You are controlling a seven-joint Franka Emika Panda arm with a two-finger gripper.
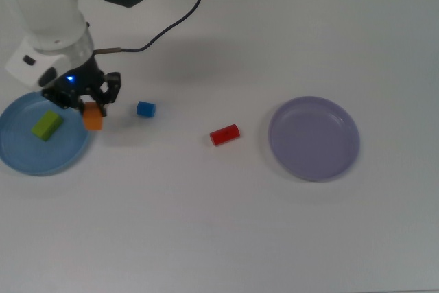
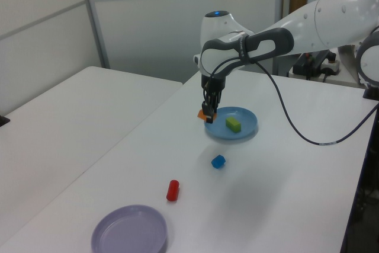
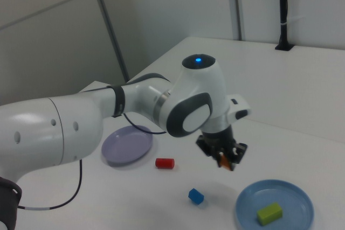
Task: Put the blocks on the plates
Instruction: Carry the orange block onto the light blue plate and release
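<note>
A: Where's the tool [image 1: 91, 110]?
B: Clamped on orange bar [image 1: 92, 117], raised over light blue plate [image 1: 27, 159] rim (green bar [image 1: 46, 125] inside).
A: Others?
B: Blue cube [image 1: 145, 108], red cylinder [image 1: 224, 134] on counter [image 1: 206, 224]; lavender plate [image 1: 314, 138] apart.

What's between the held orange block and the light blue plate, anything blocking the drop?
Nothing visible. The gripper holds the orange block in the air at the light blue plate's rim. Only the green block lies on that plate, with bare surface around it. The blue cube sits off to the top view's right.
</note>
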